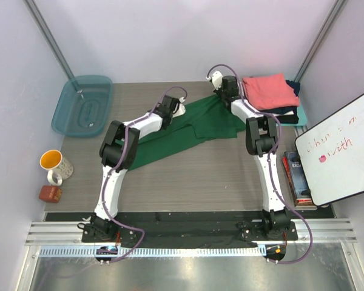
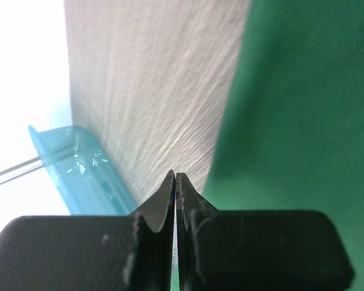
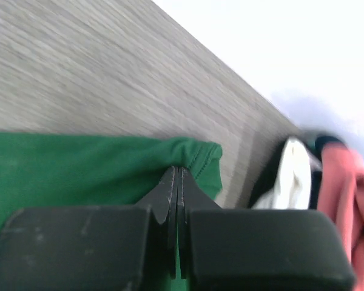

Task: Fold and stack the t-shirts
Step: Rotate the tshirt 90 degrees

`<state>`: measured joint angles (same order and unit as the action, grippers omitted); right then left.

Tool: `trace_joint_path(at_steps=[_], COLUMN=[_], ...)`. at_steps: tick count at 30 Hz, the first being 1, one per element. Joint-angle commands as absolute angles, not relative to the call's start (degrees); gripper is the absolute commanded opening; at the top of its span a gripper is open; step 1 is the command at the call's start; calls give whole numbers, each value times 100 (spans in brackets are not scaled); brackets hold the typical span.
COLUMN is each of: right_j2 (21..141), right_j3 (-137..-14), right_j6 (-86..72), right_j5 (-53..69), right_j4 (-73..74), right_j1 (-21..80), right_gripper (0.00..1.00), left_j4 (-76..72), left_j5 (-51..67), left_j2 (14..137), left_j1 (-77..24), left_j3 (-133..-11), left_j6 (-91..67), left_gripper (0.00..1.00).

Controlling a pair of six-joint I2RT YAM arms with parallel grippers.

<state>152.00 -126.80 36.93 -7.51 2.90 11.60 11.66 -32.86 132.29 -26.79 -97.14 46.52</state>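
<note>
A dark green t-shirt (image 1: 194,130) lies partly spread across the middle of the table, stretched between both grippers. My left gripper (image 1: 183,111) is shut at its left upper edge. In the left wrist view the gripper (image 2: 176,176) is closed, with green cloth (image 2: 291,121) to its right and a green sliver between the jaws. My right gripper (image 1: 223,96) is shut on the shirt's far right corner; the hem (image 3: 197,154) bunches at the closed tips (image 3: 178,171). A stack of folded t-shirts stands at the back right, coral-pink (image 1: 268,91) on top, with white (image 3: 291,173) and dark ones under it.
A translucent teal tub (image 1: 82,106) sits at the back left, also seen in the left wrist view (image 2: 79,170). A mug (image 1: 53,162) and a small brown block (image 1: 50,193) stand at the left edge. A whiteboard (image 1: 340,145) and books (image 1: 294,176) are on the right.
</note>
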Motion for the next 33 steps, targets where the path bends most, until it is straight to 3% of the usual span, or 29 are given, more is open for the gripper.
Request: trace_joint_path(at_steps=[1,5,12,17,28,33], right_j2=[13847,12878,12340,12445,13324,13175], right_j3=[-11779,-11426,-11409,-11030,-11936,-11751], right_j6=[3059,2523,2592,2610,2786,3014], right_j5=[-1494,-1109,1045,1659,1881,1872], right_j4=[-895,-161,3133,3507,4165,4359], right_j1=[1160,1187,1370,1459,1687,1714], right_gripper=[2,3,2,1,1,1], left_j4=[247,368,1080,1309,1810,2523], left_j5=[-3164,-2867,-2154,-2223,-2250,-1442], left_j2=[12262,11673,10470,10038,9809,9756], left_j1=[-2707,-2707,-2602,-2408,-2294,-2163], left_j3=[-9466,-9160,-7885,-7445,-7488,-7384], left_j6=[4439,4517,5141,4870,4913,5071], left_gripper=[0,0,0,0,0,0])
